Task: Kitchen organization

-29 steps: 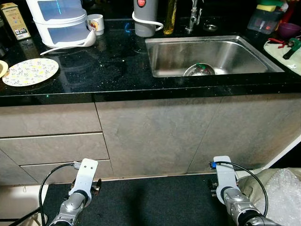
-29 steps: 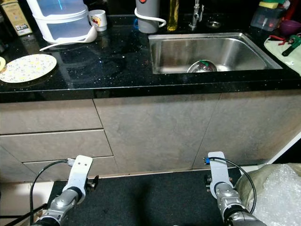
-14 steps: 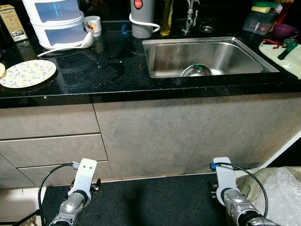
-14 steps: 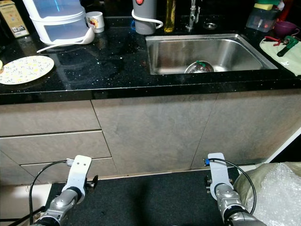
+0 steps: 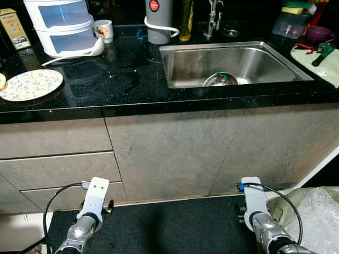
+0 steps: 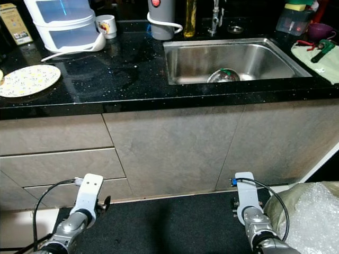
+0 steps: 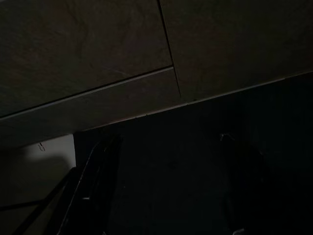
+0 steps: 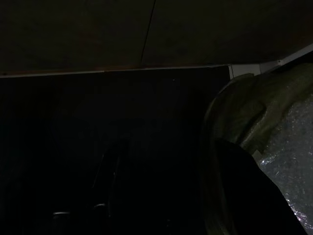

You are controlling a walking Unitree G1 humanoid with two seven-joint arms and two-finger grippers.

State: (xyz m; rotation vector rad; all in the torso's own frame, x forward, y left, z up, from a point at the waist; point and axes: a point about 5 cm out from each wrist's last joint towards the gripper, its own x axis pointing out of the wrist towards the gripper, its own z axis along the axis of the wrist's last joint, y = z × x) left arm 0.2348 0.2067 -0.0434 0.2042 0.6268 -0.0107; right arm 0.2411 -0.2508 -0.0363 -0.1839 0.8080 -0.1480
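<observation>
From the head camera you face a black stone counter above grey cabinet fronts, with a steel sink set into its right half. A metal bowl lies in the basin near the front wall of the sink. At the counter's left front edge sits a flowered plate; behind it, toward the back left corner, stands a white stacked container with a white ladle leaning at its base and a mug just beside it. A grey kettle stands at the back edge, just left of the sink, and a cloth with a green tool lies at the far right end. Your left arm and right arm hang low before the cabinets over a dark mat. In the left wrist view, very dark, you see drawer fronts and the left gripper, and whether it is parted or closed cannot be told. In the right wrist view, equally dark, a crumpled plastic bag lies by the mat; the right gripper is too dim to judge.
</observation>
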